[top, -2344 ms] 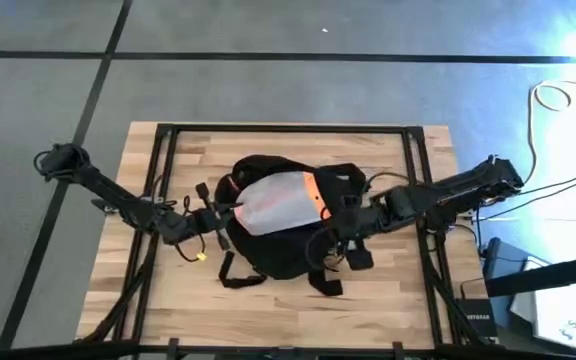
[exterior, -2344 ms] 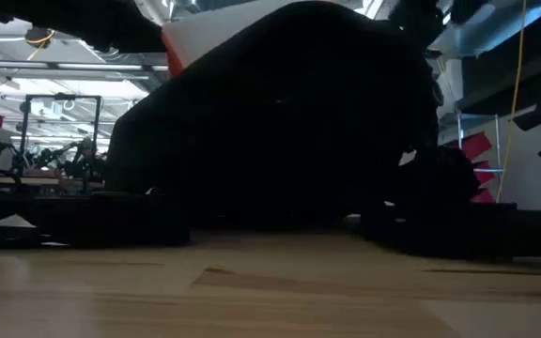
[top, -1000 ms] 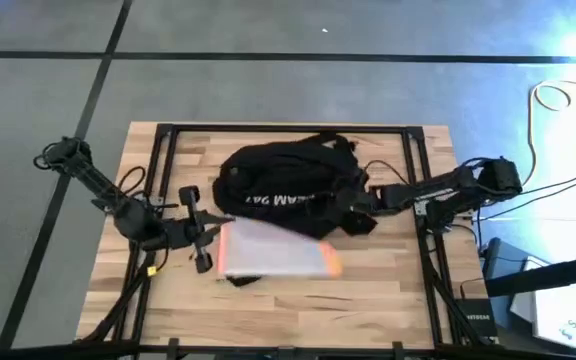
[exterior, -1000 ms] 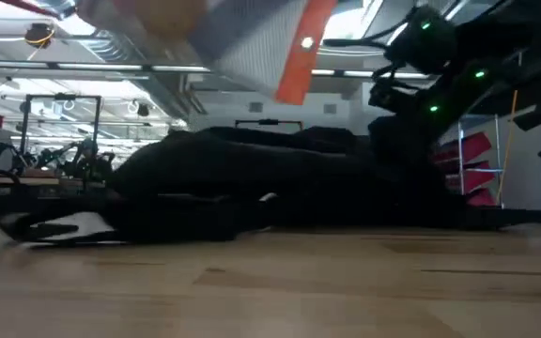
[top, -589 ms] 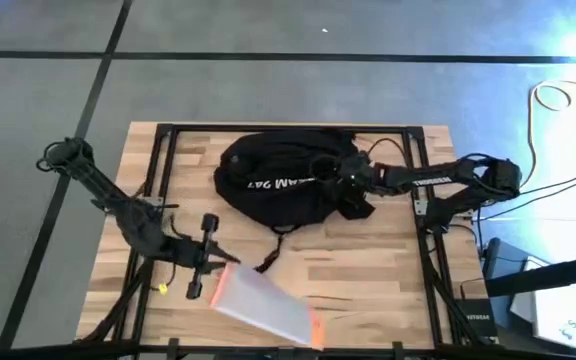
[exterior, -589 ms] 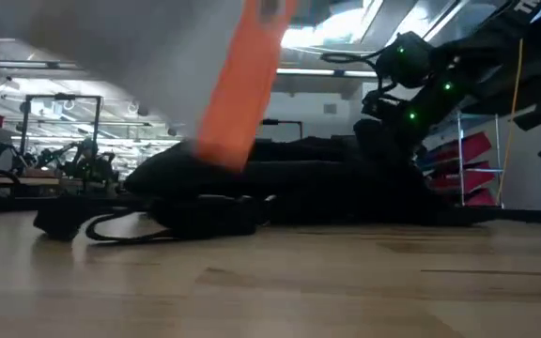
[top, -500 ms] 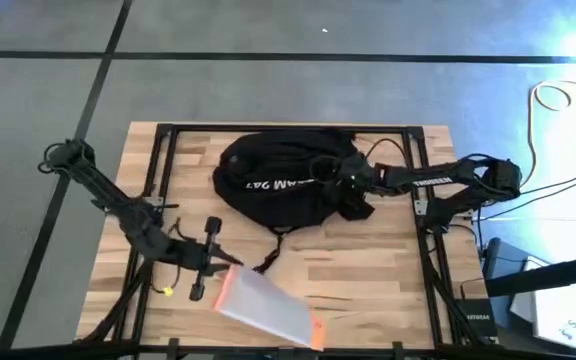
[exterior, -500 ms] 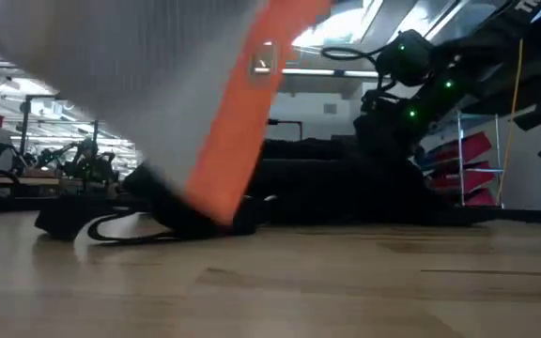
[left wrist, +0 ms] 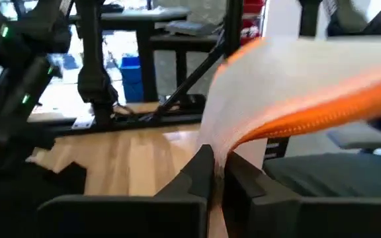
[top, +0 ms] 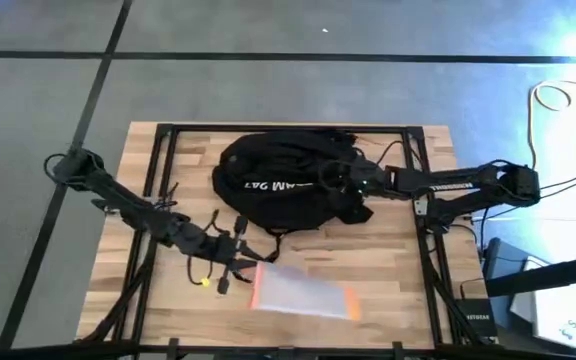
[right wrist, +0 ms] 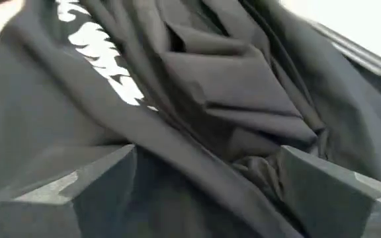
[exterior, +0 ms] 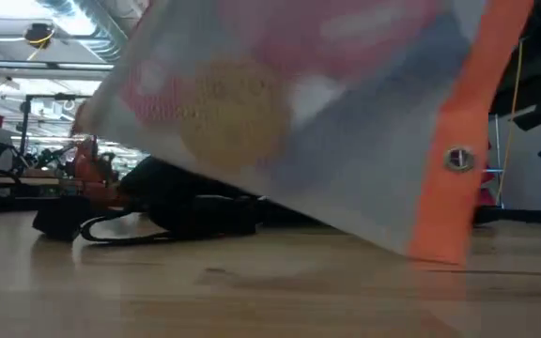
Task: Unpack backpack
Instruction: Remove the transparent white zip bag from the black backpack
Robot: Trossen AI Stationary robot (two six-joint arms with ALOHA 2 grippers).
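A: Backpack (top: 280,182) first. In the high view, where is it?

B: Upper centre of the frame, slumped flat on the wooden table (top: 388,270), white lettering facing up. A strap trails from its lower edge toward the middle of the frame.

A: And the arms?

B: The left gripper (top: 240,268) sits lower left of centre, at the left edge of a translucent mesh pouch (top: 303,294) with an orange band along its right end. The pouch lies below the backpack and apart from it. The right gripper (top: 340,183) is at the backpack's right side, over the black fabric.

A: Low view?

B: The pouch (exterior: 299,113) fills most of the frame, tilted, its orange band with a metal snap at the right. Something round and yellowish and some pink shapes show through the mesh. The backpack (exterior: 181,202) is a dark low heap at the middle left, behind the pouch, with a strap looping on the wood.

A: Left wrist view?

B: The left gripper (left wrist: 218,173) has its two dark fingers pressed together on the pouch's (left wrist: 309,86) edge, so it is clamped on the pouch. The orange band runs across the right of the frame.

A: Right wrist view?

B: Folded backpack (right wrist: 197,99) fabric fills the frame, white lettering at the upper left. The right gripper (right wrist: 204,192) has its fingers spread wide at the bottom corners, with fabric between them but nothing pinched.
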